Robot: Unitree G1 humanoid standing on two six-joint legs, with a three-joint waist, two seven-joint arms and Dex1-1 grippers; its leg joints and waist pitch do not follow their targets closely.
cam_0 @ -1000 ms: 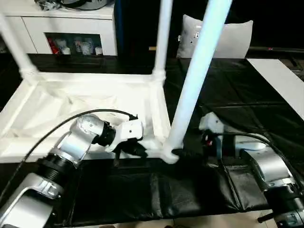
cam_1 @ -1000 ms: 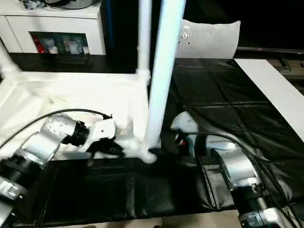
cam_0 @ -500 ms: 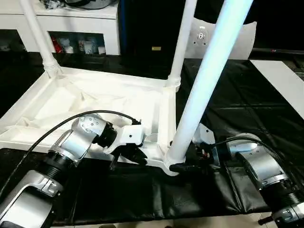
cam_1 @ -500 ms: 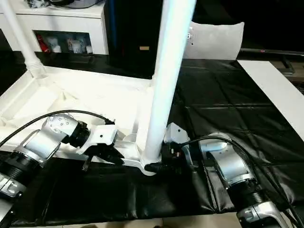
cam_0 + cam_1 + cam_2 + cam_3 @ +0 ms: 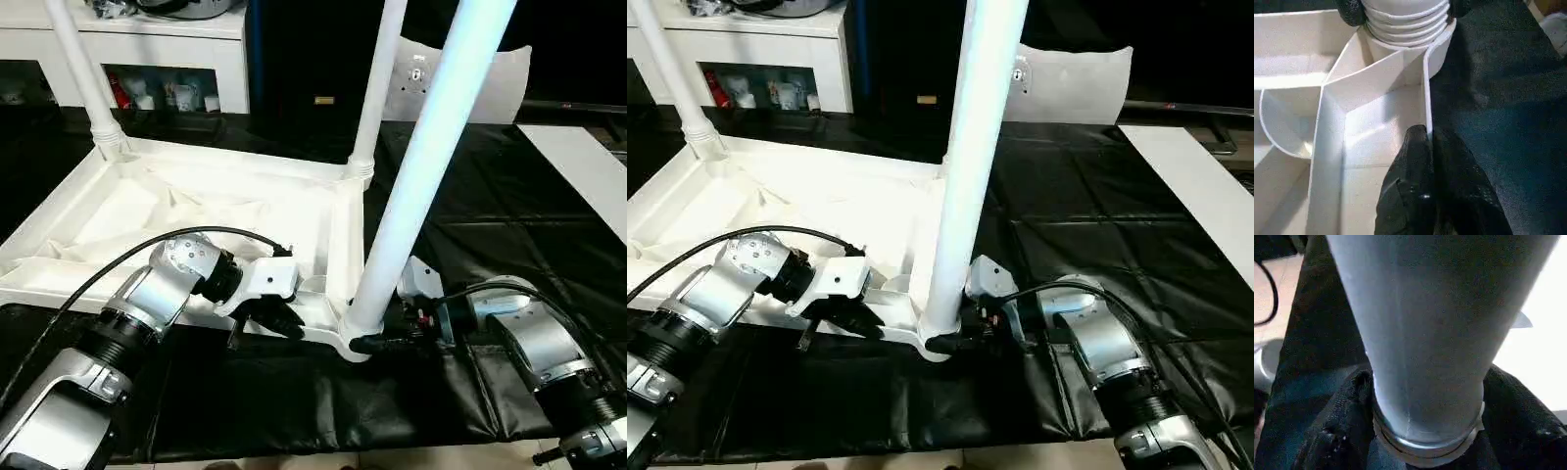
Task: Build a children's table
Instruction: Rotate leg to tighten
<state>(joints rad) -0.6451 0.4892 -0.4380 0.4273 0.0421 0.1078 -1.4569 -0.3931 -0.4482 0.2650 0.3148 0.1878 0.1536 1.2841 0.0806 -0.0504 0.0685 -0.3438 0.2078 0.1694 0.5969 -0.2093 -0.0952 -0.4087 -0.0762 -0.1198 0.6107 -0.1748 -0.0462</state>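
Left eye view: table top [image 5: 186, 211] lies upside down on the black surface, three legs up. Right gripper [image 5: 384, 338] fingers clasp the near leg [image 5: 416, 176]; left gripper [image 5: 269, 318] fingers pinch its rim. One corner looks unfilled.

No text, label, brand, number or sign can be read anywhere.

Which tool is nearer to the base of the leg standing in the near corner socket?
Right. The right tool clamps that leg at its base; the left tool pinches the table top's rim beside the socket.
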